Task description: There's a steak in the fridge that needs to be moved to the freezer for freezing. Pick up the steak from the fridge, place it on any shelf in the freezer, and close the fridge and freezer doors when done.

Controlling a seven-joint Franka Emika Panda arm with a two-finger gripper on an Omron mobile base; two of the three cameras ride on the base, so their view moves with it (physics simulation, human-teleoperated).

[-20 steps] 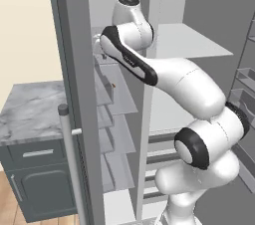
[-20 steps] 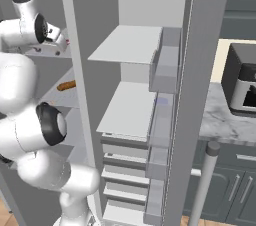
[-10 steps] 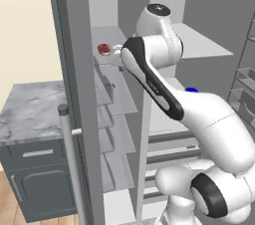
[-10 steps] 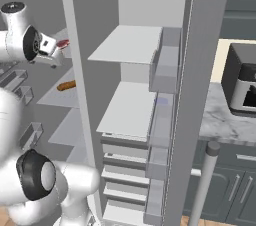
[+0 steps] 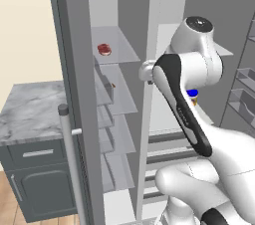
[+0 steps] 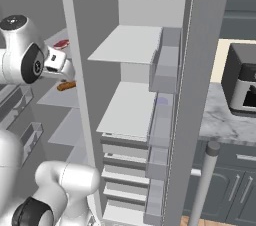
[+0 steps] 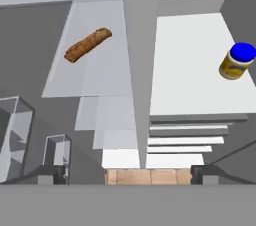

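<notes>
Hand view puts our gripper empty with fingertips spread wide, above the divider between the two compartments. We judge the steak is placed on the freezer's upper shelf, leaving both doors to shut. We count one steak, one sausage, one jar.

From my right base camera I see the gripper high on the left, just in front of the divider between the two compartments. Just past the hand lies the steak on a shelf; below it, a brown sausage. Well off to its right — beyond the open door — a toaster oven sits on the marble counter. I can't make out the jaws.
</notes>
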